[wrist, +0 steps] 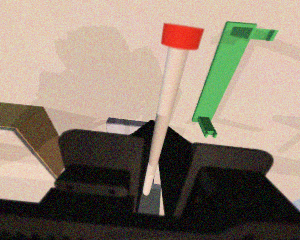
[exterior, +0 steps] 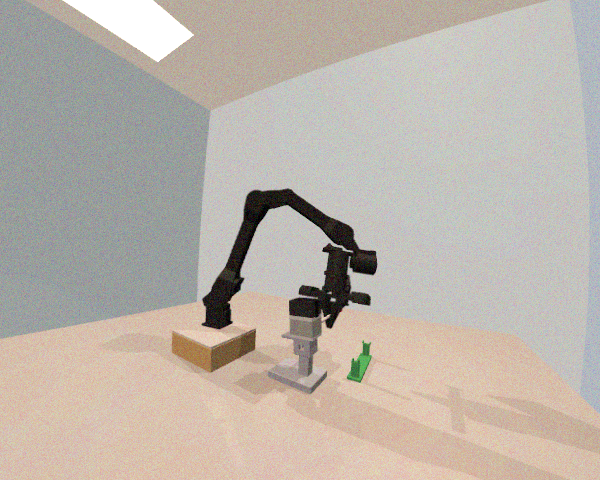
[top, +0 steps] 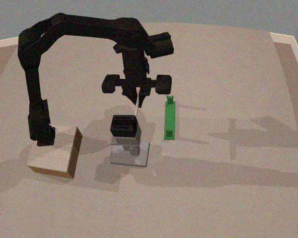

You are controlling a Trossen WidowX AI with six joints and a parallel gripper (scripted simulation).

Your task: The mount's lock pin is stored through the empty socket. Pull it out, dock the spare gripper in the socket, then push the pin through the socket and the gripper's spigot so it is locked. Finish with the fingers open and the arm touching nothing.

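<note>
My gripper is shut on the lock pin. The pin has a pale shaft and a red head, which shows at the top of the wrist view; its plain end points toward the mount side. In the top view that end reaches the spare gripper's upper right edge; contact cannot be told. The spare gripper, a black block on a grey body, stands upright on the mount's socket. The grey mount has a square base; no pin shows in its socket.
A green rack with two upright end clips lies right of the mount, holding nothing. The arm's wooden base block stands left of the mount.
</note>
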